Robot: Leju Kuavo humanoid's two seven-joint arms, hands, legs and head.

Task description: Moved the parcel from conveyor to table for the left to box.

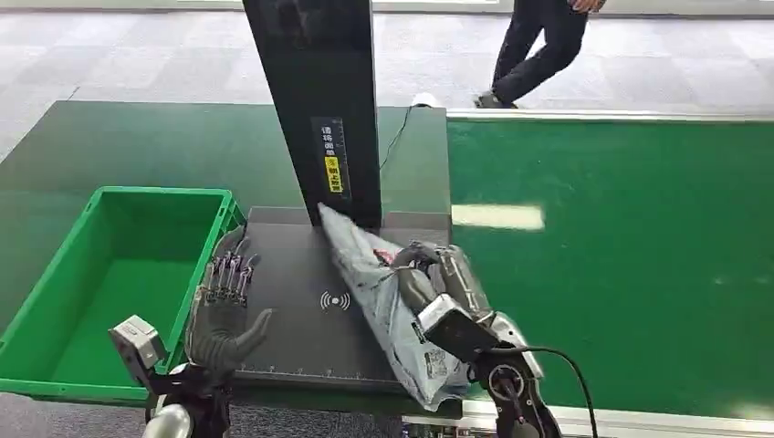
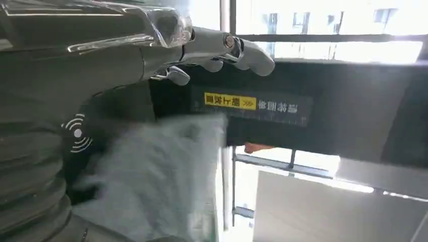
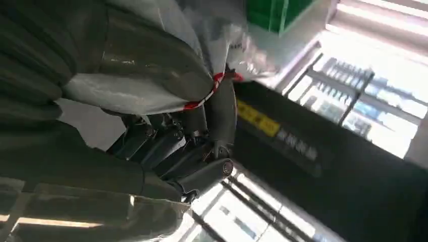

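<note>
The right hand point(image 1: 436, 274) holds the grey parcel point(image 1: 388, 301), fingers point(image 3: 202, 151) wrapped around it, over the black bench point(image 1: 292, 310). The left hand point(image 1: 222, 310) hovers beside the parcel, fingers point(image 1: 228, 272) spread, near the green box point(image 1: 64, 283).

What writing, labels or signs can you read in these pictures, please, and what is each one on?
Wireless-wave symbol, no words: on the black scanner pad.
Yellow label and white characters: on the black post, too small to read.
Printed label: on the grey parcel held by the right hand, too blurred to read.
</note>
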